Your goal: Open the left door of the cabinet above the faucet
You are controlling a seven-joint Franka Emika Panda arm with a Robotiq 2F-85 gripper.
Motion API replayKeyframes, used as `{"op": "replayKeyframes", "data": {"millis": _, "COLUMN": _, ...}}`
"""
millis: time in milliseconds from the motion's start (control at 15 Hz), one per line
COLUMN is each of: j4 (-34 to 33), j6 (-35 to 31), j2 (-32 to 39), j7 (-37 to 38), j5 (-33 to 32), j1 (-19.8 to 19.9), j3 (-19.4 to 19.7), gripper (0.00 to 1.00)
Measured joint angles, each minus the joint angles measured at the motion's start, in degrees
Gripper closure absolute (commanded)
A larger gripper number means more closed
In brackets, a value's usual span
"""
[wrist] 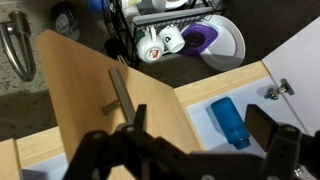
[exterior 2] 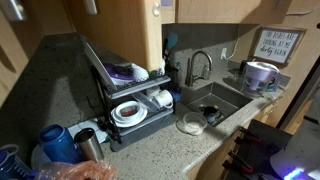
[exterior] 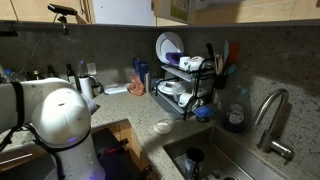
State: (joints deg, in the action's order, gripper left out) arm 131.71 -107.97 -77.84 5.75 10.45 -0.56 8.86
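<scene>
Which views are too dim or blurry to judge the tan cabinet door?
Wrist view: light tan wooden left door bright and sharp, black gripper silhouetted. In an exterior view: dim, white rounded robot arm blurred up front. In an exterior view: dim, purple glow bottom right.

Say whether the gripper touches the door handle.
Cannot tell. In the wrist view a finger of the open gripper overlaps the end of the handle; neither contact nor gap shows.

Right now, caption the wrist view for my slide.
Open gripper by the dark handle of the left door, swung out; dish rack and faucet below.
</scene>
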Motion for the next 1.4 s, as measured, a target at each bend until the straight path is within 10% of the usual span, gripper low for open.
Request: {"op": "replayKeyframes", "data": {"millis": 1400, "j4": -4.0, "j6": -4.2, "j2": 0.0, "j7": 0.0, "j5": -1.1, "j1": 5.5, "j3": 3.4, "gripper": 0.00}}
